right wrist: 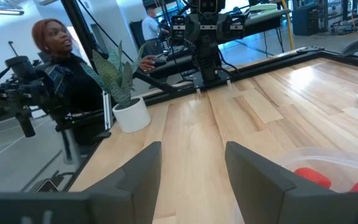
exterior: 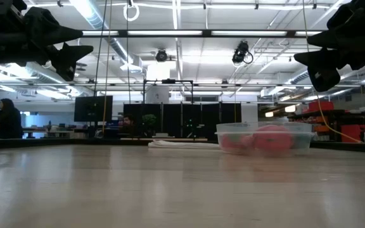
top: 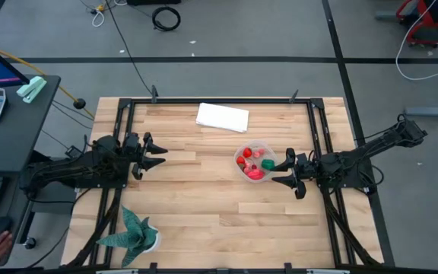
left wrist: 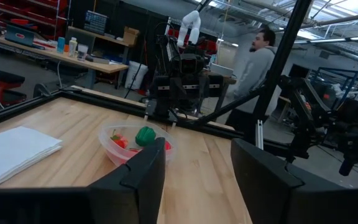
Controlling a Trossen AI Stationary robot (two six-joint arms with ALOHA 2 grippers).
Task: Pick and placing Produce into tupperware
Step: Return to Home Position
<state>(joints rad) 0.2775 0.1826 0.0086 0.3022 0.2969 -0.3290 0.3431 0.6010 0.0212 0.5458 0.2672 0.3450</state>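
The tupperware (top: 254,161) is a small round clear tub standing on its base right of the table's middle. Inside it lie several red and pink toy produce pieces (top: 247,159) and one green piece (top: 268,164). The left wrist view shows the tub (left wrist: 138,144) with the green piece (left wrist: 145,135) on top. In the low view the tub (exterior: 265,137) shows pink shapes through its wall. My right gripper (top: 287,174) is open, raised just right of the tub. My left gripper (top: 157,155) is open, raised over the table's left part.
A flat white cloth (top: 222,117) lies near the far edge. A spiky teal potted plant (top: 134,231) stands at the near left corner. A black frame (top: 219,100) runs around the table. Bare wood spreads between the grippers and along the near side. People stand beyond the table.
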